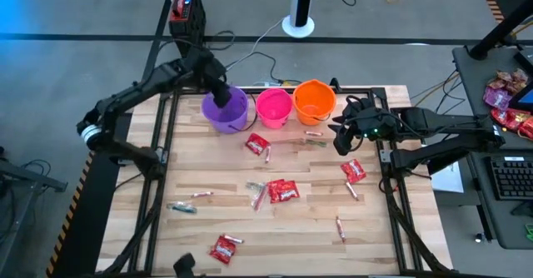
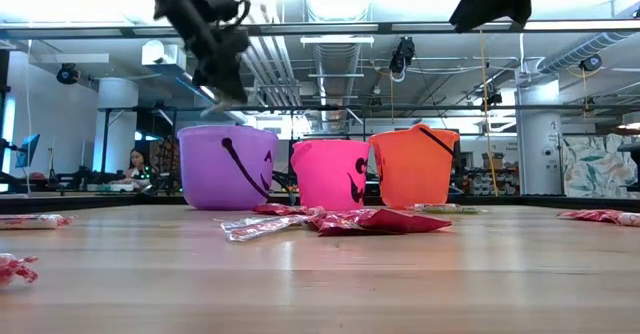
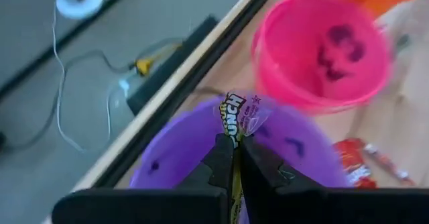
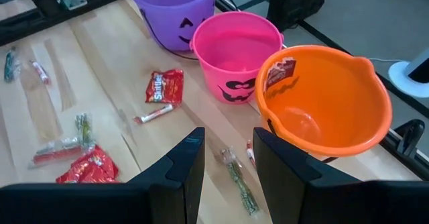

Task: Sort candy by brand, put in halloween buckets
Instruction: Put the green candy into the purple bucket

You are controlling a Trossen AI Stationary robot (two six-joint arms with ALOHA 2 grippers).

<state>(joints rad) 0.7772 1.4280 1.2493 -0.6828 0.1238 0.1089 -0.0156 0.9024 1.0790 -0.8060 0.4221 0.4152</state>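
Observation:
Three halloween buckets stand in a row at the table's far edge: purple, pink and orange. My left gripper hangs over the purple bucket, shut on a thin stick candy. My right gripper stands open and holds nothing, above the table just right of the orange bucket; a red packet leans on that bucket's inner wall. Red packets and thin sticks lie scattered flat on the table. My left gripper pinches the stick candy between its two fingers, with the stick lying along them. The printed end juts out past the fingertips. The fingers slant down from the table's left. The candy is lifted clear, over the purple bucket's open mouth.
Black frame rails run along the table's left and right sides. Cables lie behind the far edge. A heap of red and pink wrappers and a keyboard sit on a desk to the right.

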